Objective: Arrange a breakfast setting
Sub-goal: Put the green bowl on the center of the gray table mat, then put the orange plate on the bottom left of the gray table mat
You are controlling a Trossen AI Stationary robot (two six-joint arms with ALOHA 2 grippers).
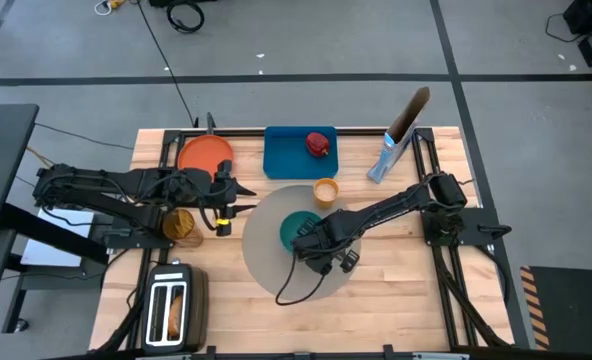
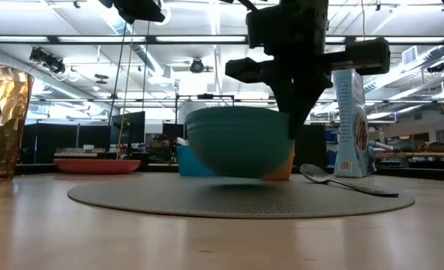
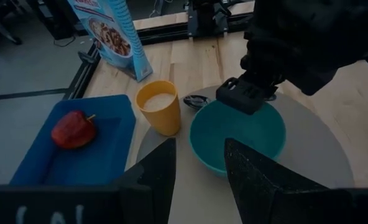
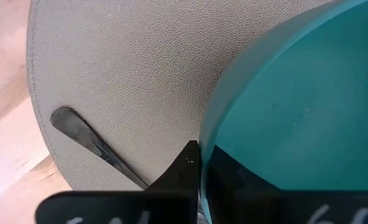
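High view: right tool over grey mat at surface centre, clenched on rim of teal bowl. Low view: bowl just above mat, slightly tilted. Spoon lies on mat beside bowl. Cup at mat's far edge; apple in blue tray; orange plate left of tray. Left tool hangs at mat's left edge, fingers released, parted.

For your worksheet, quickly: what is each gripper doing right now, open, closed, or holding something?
Left gripper: open, holding nothing, beside the mat.
Right gripper: closed on the rim of the teal bowl, over the mat.
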